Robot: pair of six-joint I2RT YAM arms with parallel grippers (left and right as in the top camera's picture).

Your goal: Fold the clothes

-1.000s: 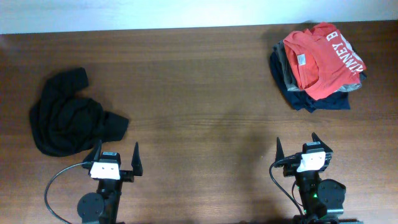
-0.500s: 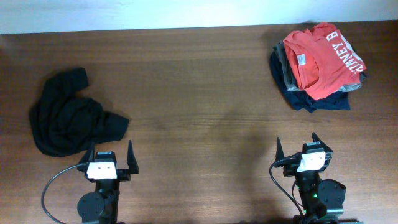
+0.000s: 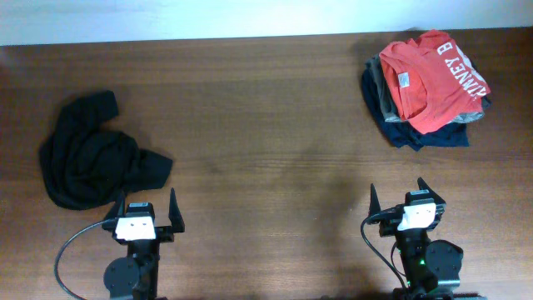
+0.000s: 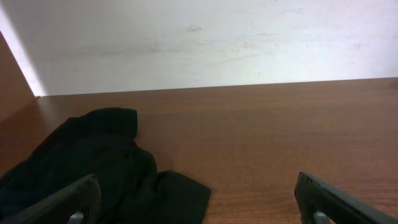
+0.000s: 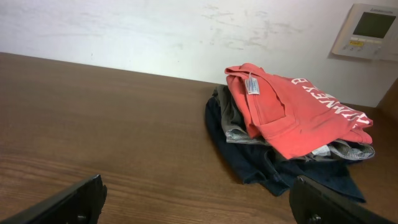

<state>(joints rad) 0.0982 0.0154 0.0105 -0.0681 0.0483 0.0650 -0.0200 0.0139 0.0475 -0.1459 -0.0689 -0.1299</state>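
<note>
The black T-shirt (image 3: 90, 158) lies crumpled in a heap at the left of the wooden table; it also shows in the left wrist view (image 4: 99, 165). My left gripper (image 3: 146, 202) is open and empty, just in front of the shirt's near right edge, its left finger close to the fabric. My right gripper (image 3: 397, 194) is open and empty at the front right, well short of the pile of clothes there. Both sets of fingers show wide apart in the left wrist view (image 4: 199, 199) and the right wrist view (image 5: 199, 199).
A pile of folded garments stands at the back right: a red-orange shirt with white lettering (image 3: 431, 77) on top of grey and navy pieces (image 3: 416, 133). It also shows in the right wrist view (image 5: 280, 115). A white wall runs behind the table's far edge.
My left gripper has shifted a little to the left, toward the black T-shirt. The right arm and the clothes have not moved.
</note>
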